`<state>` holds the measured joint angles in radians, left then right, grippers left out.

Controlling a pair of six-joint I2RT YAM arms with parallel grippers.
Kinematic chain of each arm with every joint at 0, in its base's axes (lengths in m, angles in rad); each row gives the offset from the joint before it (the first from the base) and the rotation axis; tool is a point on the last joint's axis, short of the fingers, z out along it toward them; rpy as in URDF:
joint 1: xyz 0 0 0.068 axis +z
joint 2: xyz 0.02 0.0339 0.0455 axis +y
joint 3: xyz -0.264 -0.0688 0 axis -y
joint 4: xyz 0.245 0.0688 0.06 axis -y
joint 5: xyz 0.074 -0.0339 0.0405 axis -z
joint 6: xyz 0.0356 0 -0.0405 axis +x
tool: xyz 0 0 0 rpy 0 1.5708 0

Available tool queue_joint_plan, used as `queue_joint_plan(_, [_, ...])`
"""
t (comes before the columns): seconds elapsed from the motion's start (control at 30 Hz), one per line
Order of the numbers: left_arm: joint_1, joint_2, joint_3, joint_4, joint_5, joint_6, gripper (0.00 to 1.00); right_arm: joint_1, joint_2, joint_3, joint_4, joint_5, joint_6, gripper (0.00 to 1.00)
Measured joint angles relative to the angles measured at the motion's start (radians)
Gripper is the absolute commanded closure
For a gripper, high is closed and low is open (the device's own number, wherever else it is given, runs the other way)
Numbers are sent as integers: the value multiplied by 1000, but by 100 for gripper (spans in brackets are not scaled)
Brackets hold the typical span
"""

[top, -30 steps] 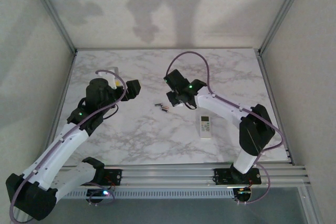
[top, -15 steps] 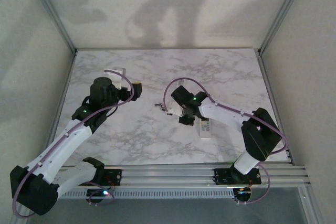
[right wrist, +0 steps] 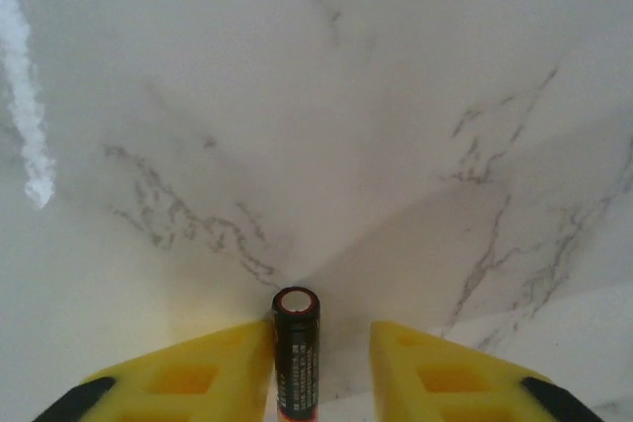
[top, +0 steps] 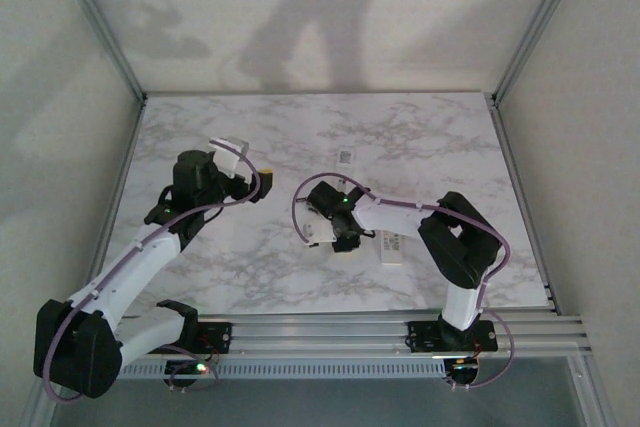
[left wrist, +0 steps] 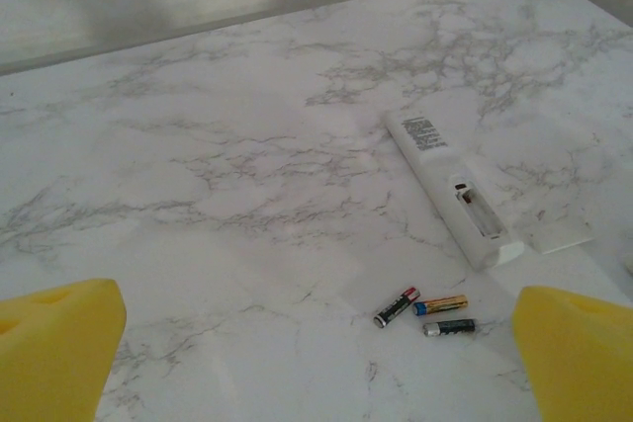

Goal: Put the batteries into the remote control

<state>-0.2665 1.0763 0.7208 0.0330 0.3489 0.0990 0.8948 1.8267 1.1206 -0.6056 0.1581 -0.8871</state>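
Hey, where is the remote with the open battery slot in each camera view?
Top external: the remote, mid-table toward the back, labelled end visible.
Left wrist: the remote, right of centre, open slot nearer the camera, batteries just in front.
Shared landmark: the table's back edge.

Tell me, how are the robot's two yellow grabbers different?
The left gripper is spread wide with nothing inside it; the right gripper is narrower, with a battery inside, touching one finger and clear of the other. The left gripper sits back, facing the remote and three loose batteries; the right gripper is close over the table. Both have yellow fingers.
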Motion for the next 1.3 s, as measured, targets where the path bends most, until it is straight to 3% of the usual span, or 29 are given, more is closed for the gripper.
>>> queue_joint_plan(0.3, [0,-16,0,11,15,-11,0,3,-3,14,2,21,56,53])
queue_joint_plan(0.5, [0,-67,-5,12,13,-32,0,21,-134,53,-43,-33,287,46])
queue_joint_plan(0.57, [0,-82,-5,12,6,-36,0,23,-208,90,-45,-23,476,51])
queue_joint_plan(0.73, [0,-114,-10,16,1,-40,0,-12,-386,165,-53,26,1245,53])
queue_joint_plan(0.83, [-16,-151,-37,33,19,-42,1,-52,-486,88,-71,40,1701,53])
queue_joint_plan(0.93, [-77,-189,-70,47,45,-12,1,-61,-500,3,-118,39,2046,55])
queue_joint_plan(1.1, [-230,-219,-97,42,74,79,1,-61,-385,-34,-179,7,2382,58])
queue_joint_plan(1.3, [-299,-208,-97,15,74,151,1,-66,-232,-34,-158,-42,2554,62])
